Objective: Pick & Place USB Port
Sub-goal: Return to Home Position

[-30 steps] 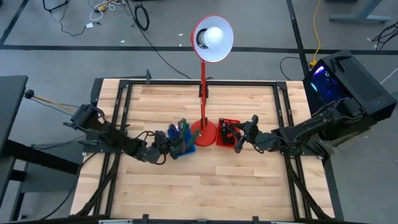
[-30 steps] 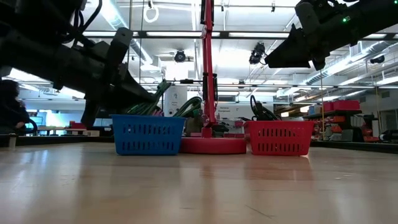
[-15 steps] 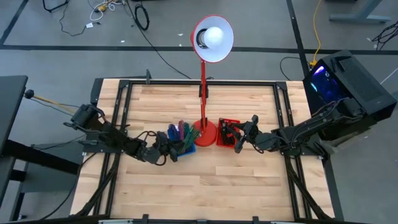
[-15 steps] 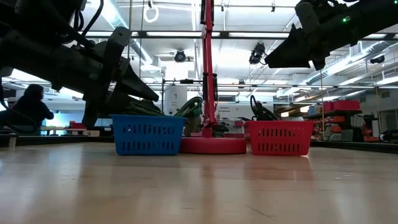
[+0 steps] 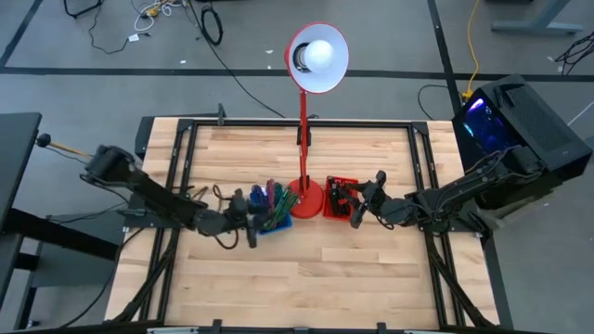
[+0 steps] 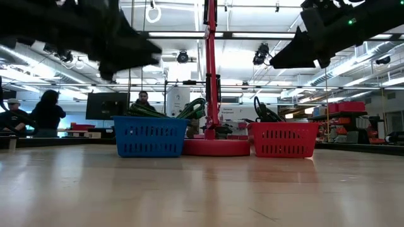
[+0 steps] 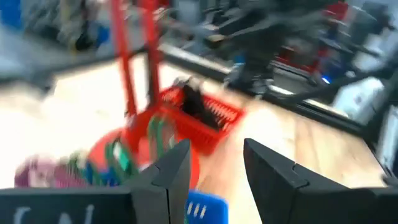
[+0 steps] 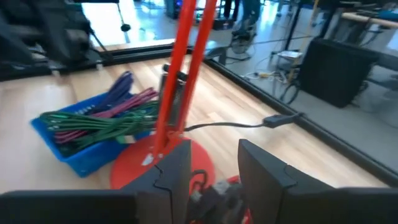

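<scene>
A light wooden desk (image 5: pixel 306 278) is being viewed from above, with a red desk lamp (image 5: pixel 303 121) standing at its middle and its white bulb unlit. The lamp's round base is being flanked by two small baskets. A blue slotted plastic bin (image 6: pixel 150 137) is being kept right against the base on the left arm's side, and a red slotted plastic bin (image 6: pixel 283 140) is being kept close to the base on the right arm's side.

A bundle of green charger cables (image 8: pixel 93 127) is being carried in the blue bin along with pink and purple cables (image 8: pixel 127 93), their loops rising above its rim. A black charger cable (image 6: pixel 264 112) is being carried in the red bin, curling up over its edge.

The left pincer (image 7: pixel 216 149) is being held in the air just beside the blue bin, on the side away from the lamp and well above the bin's rim. Its two dark fingers are being held apart, released, with nothing gripped between them. The right pincer (image 8: pixel 214 149) is being held above the outer end of the red bin, its fingers likewise spread and gripping no cable.

Several people (image 6: pixel 47 113) are being seen in the room beyond the desk. A black computer case with a violet glow (image 5: pixel 520 116) is being kept off the desk, behind the right arm.
</scene>
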`<action>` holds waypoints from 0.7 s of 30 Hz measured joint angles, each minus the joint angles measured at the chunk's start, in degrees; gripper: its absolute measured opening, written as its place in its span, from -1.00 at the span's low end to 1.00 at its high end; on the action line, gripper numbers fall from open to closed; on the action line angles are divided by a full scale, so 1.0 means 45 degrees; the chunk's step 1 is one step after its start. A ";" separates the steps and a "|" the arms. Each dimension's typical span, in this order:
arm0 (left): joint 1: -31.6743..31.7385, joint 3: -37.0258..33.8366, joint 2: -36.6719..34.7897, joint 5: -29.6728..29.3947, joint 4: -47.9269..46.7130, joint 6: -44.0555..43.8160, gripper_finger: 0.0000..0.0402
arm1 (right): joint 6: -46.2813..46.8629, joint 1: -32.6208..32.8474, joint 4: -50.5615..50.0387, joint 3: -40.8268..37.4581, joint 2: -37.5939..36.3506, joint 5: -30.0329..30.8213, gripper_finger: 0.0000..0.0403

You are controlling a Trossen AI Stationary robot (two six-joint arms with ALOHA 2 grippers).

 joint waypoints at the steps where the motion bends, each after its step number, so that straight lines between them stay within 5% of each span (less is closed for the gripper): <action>1: 0.0000 0.0000 -0.0410 0.0246 -0.0023 0.0920 -0.24 | -0.0034 -0.0012 -0.0058 0.0000 0.0001 0.0149 -0.35; 8: 0.0130 0.0005 -0.3754 -0.1021 -0.3311 0.5695 -0.27 | -0.0621 -0.0744 -0.0938 -0.0141 -0.1065 -0.0349 -0.35; 14: 0.1373 -0.0011 -0.6717 -0.0826 -0.8626 0.4790 -0.28 | -0.1066 -0.1819 -0.0789 -0.1623 -0.3464 -0.1480 -0.35; 21: 0.3336 -0.0005 -0.9592 0.0741 -1.0329 0.6269 -0.28 | -0.1520 -0.2654 0.1425 -0.3990 -0.6298 -0.3798 -0.35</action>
